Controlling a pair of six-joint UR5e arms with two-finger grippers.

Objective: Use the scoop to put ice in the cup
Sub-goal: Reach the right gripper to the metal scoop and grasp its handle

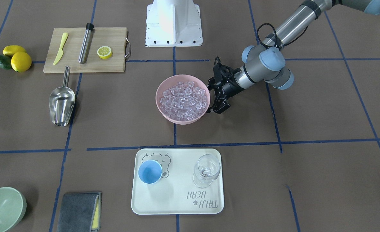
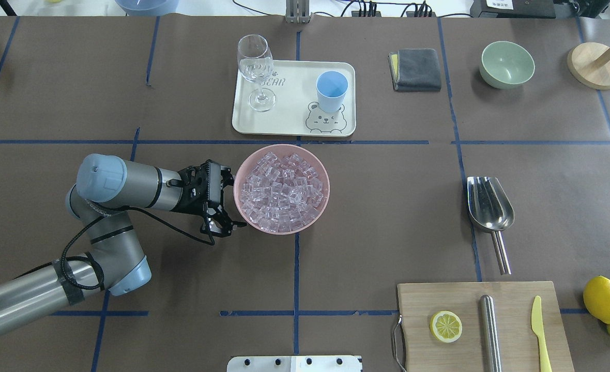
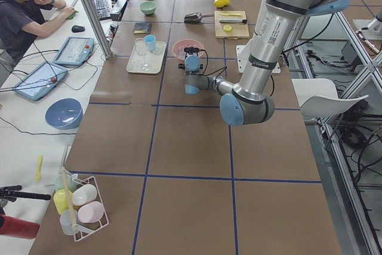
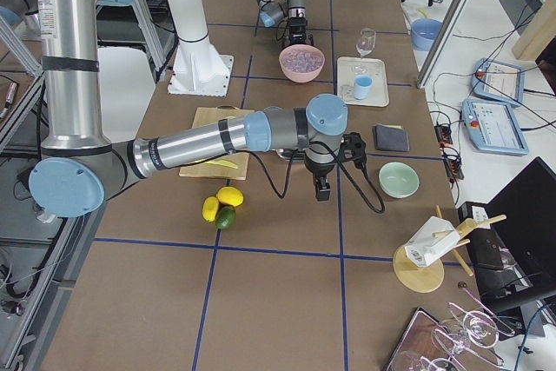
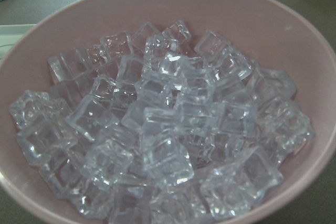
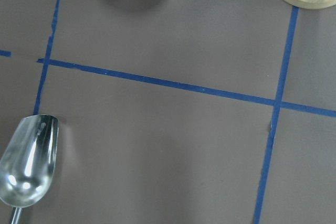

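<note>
wine glass [image 1: 206,170] stands on tray [image 1: 174,196]

Even bright light, soft shadows, glare on the scoop [image 1: 62,104].

- This is a robotics lab, not a kitchen: my bench [image 3: 191,147] is papered brown and ruled into squares with blue tape [image 2: 296,268].
- A white pedestal [image 1: 174,24] with a row of bolt holes in its foot plate stands at the bench's edge. My left tool [image 2: 227,201] is black, on a grey-and-blue jointed arm with a cable looped along it.
- Beside the bench a person [image 3: 27,10] sits at a white desk [image 3: 24,117] with touch-screen pendants [image 3: 74,51], a keyboard [image 3: 101,5] and a mouse [image 3: 77,28].
- An aluminium frame post [image 3: 89,10] stands at the bench's side, and plugged cables [image 2: 367,8] line its far edge.
</note>
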